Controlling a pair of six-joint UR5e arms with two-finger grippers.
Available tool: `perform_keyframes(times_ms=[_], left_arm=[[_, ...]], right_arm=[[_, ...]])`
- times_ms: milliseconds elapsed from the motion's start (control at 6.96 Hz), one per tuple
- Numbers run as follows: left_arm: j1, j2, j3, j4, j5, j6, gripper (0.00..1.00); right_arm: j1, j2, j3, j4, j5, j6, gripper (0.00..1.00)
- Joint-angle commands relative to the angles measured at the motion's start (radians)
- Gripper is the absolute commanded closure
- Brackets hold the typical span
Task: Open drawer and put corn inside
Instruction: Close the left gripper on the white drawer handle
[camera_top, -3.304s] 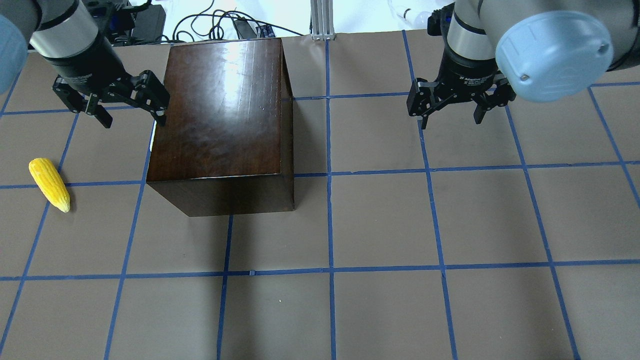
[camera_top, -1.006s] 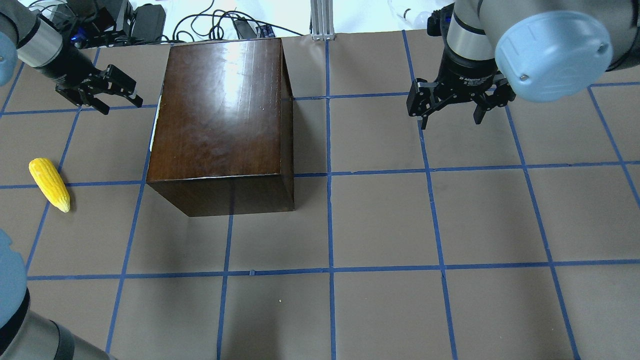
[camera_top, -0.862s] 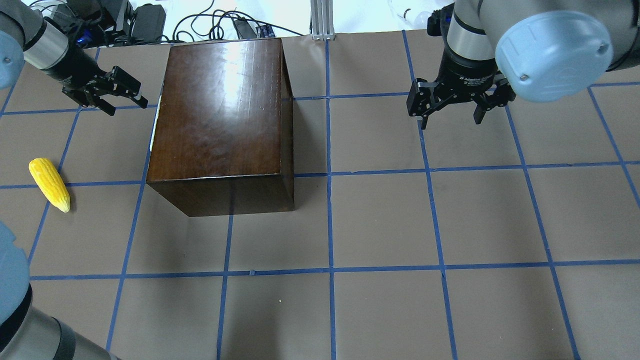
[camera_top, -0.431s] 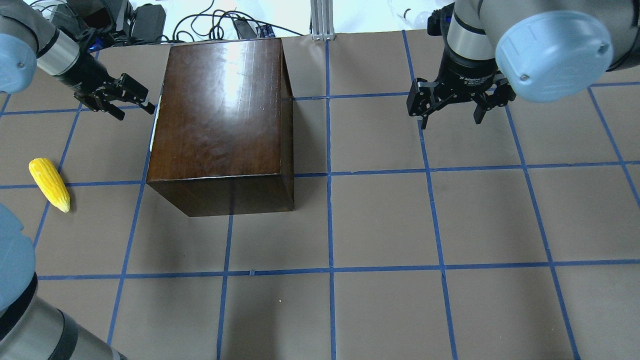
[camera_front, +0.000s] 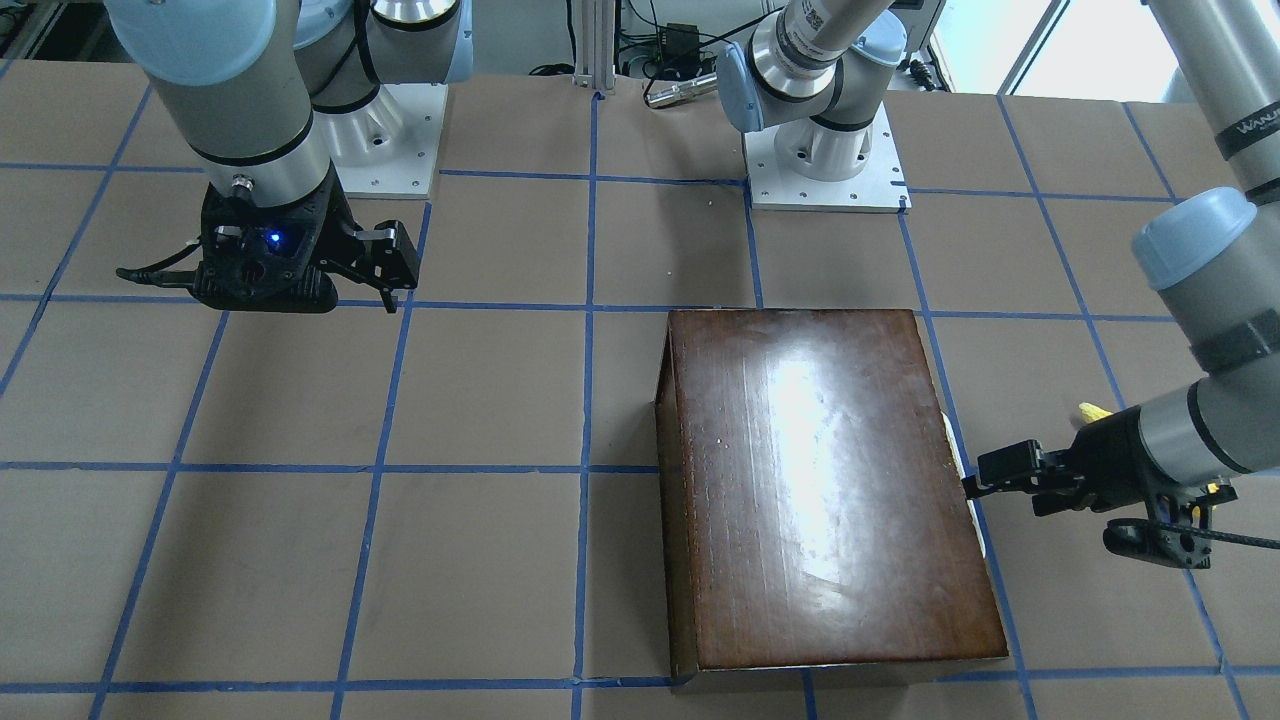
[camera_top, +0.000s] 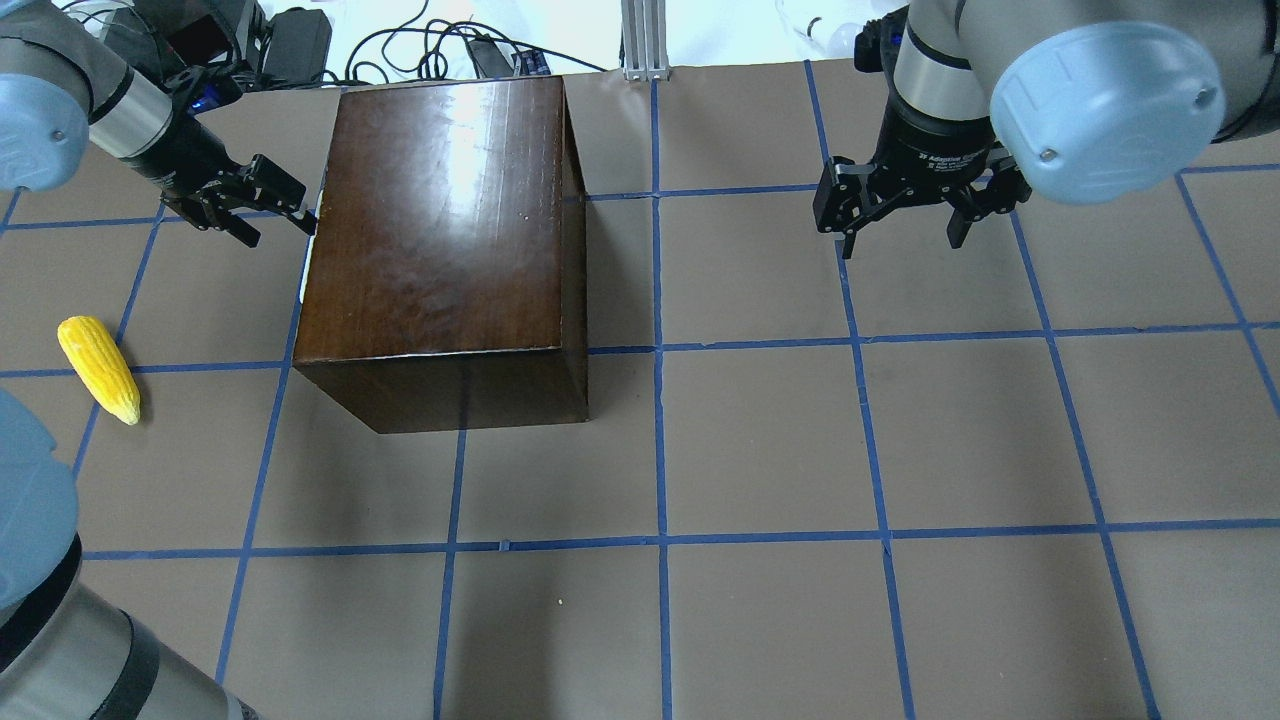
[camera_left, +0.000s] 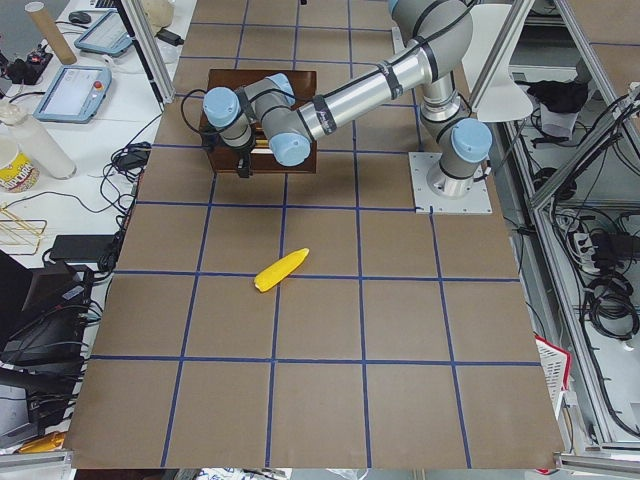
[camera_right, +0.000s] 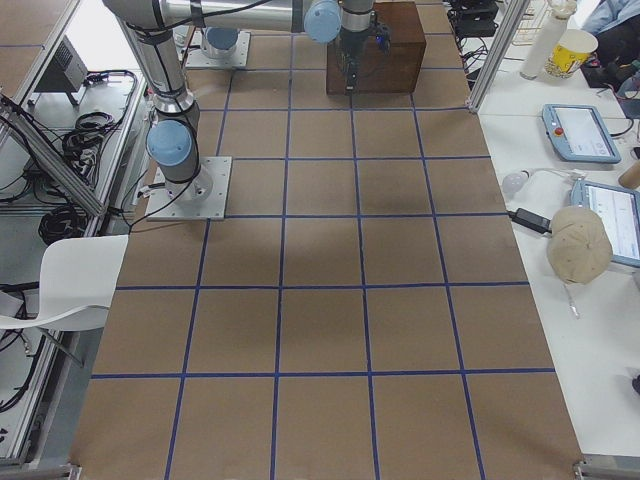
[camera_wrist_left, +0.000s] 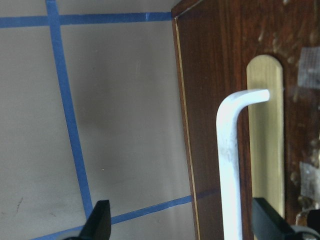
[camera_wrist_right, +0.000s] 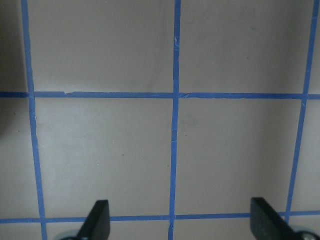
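Observation:
The dark-brown box (camera_top: 440, 230) stands on the table with its drawer shut. The drawer's chipped front panel (camera_wrist_left: 210, 100) and white handle (camera_wrist_left: 227, 165) fill the right half of the left wrist view. My left gripper (camera_top: 272, 225) is open and pointing mostly down. It sits level with the handle at the box's left side, fingertips (camera_wrist_left: 98, 222) just short of the panel and touching nothing. The yellow corn (camera_top: 98, 368) lies on the table to the box's left, apart from both grippers; it also shows in the exterior left view (camera_left: 281, 270). My right gripper (camera_top: 900, 245) is open and empty, hanging above bare table.
The brown table cover (camera_top: 760, 450) is marked with a blue tape grid. Cables and power bricks (camera_top: 300, 40) lie past the far edge behind the box. The robot bases (camera_front: 825, 170) stand at the near side.
My left gripper has tipped slightly from pointing down, dropped lower, and moved right up to the box's left face. The right arm, box and corn have not moved.

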Motion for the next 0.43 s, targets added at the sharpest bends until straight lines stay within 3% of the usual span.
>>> perform_keyframes(times_ms=[0,287], left_arm=[[-0.001,-0.008,-0.018,0.0,-0.027,0.0,0.0],[-0.001,-0.011,-0.023,0.0,-0.027,0.002,0.0]], right_arm=[[0.0,-0.001,0.0,-0.001,0.0,0.0,0.0],[0.0,0.0,0.0,-0.001,0.0,0.0,0.0]])
